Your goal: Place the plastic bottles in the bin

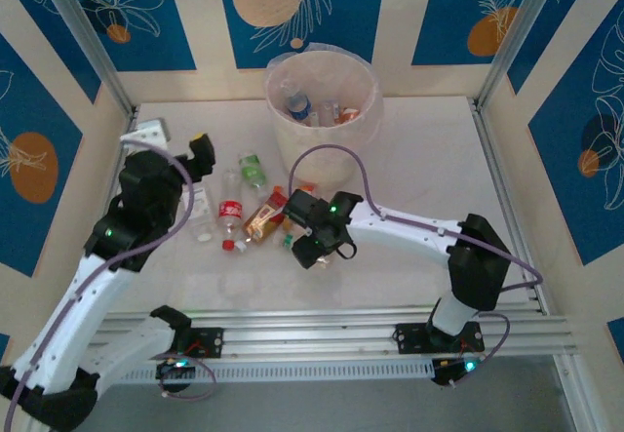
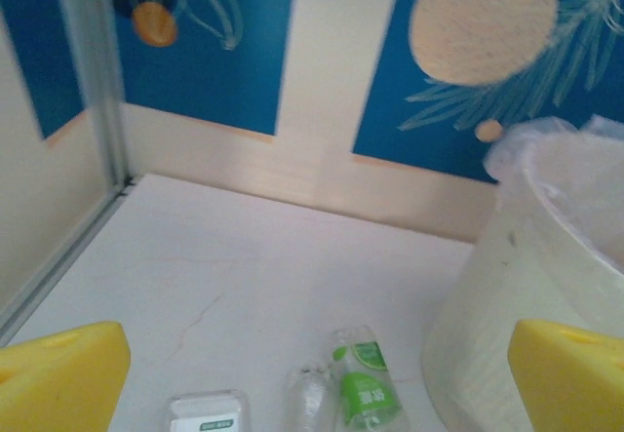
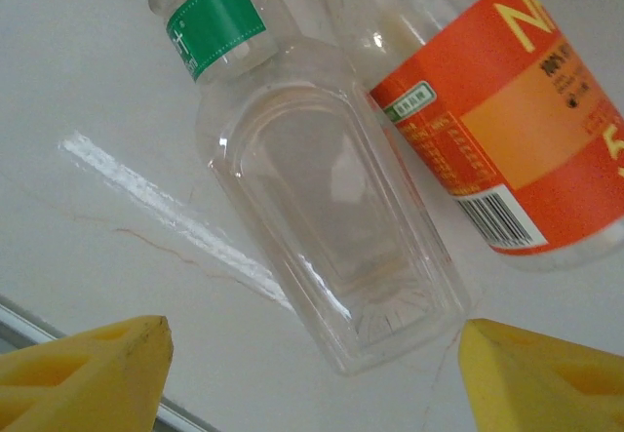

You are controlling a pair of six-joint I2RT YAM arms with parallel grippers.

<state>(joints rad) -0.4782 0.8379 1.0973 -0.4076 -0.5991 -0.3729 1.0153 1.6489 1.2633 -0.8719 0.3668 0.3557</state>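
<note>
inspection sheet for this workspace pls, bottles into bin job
surface: white table, hairline cracks, no spill seen
job's things: bin at the back with binned bottles inside; several plastic bottles lying on the table in front of it
clutter: none seen
grippers: left gripper open, holding nothing; right gripper jaws apart astride a clear bottle, beside an orange-label bottle
cables: purple cables looping off both arms, one near the bin
surroundings: blue-and-cream wall panels, metal frame posts
</note>
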